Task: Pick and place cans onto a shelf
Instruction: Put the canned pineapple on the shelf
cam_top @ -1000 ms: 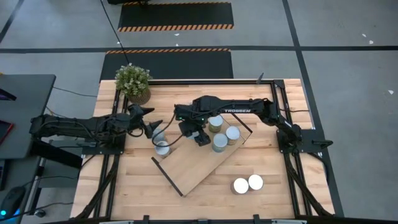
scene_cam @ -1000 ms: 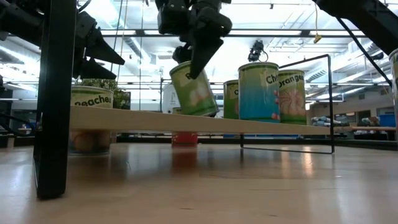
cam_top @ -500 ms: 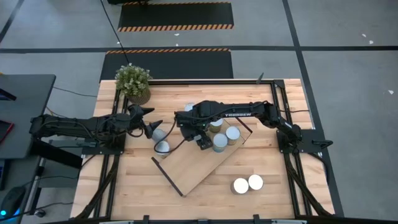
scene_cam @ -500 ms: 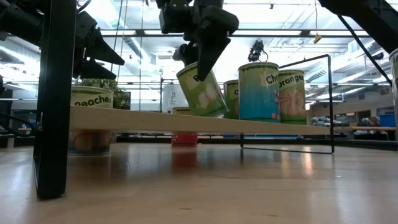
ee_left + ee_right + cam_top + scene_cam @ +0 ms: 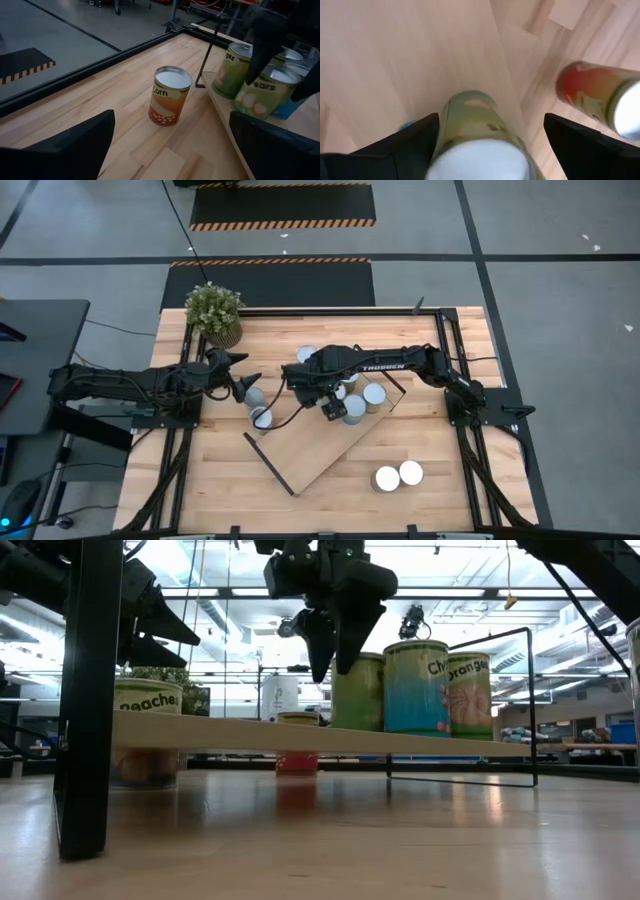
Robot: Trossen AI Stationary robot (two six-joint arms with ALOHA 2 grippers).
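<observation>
Four cans (image 5: pixel 352 399) stood upright on the shelf (image 5: pixel 318 442) at centre frame — the newest directly beneath the right gripper (image 5: pixel 329 408), its fingers parted around it — while the left gripper (image 5: pixel 238 373), open, waited centre-left.

Four cans (image 5: pixel 355 394) are clustered on the shelf's (image 5: pixel 310 448) end nearest the table's (image 5: pixel 450 500) far right corner. Two cans (image 5: pixel 398 476) are set near the table's front edge. A plant (image 5: pixel 214 311) is placed at its far left corner.

Overhead view evenly lit, sharp; low view backlit by ceiling lights (image 5: pixel 480 560); right wrist view motion-blurred.
</observation>
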